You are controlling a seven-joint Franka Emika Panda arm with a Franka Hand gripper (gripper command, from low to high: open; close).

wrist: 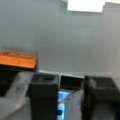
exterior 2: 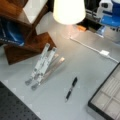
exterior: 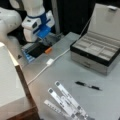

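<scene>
My gripper [wrist: 71, 97] stands open in the wrist view, its two black fingers [wrist: 44, 96] apart with nothing between them. An orange block [wrist: 17, 60] lies just left of the fingers on the grey table. In a front view the gripper [exterior: 50, 40] hangs under the white and blue wrist at the table's far left corner, right above the orange block [exterior: 48, 50] and a black, blue-edged device [exterior: 35, 51]. The blue wrist [exterior 2: 110, 20] shows at the top right in a front view, with the orange block [exterior 2: 81, 28] to its left.
A white cable with an adapter [exterior: 50, 61] runs across the table. An open grey jewellery box [exterior: 97, 50] stands at the right. A black pen [exterior: 87, 86] and a folded metal laptop stand lie nearer the front. A wooden shelf [exterior 2: 22, 37] and a lamp [exterior 2: 68, 11] stand nearby.
</scene>
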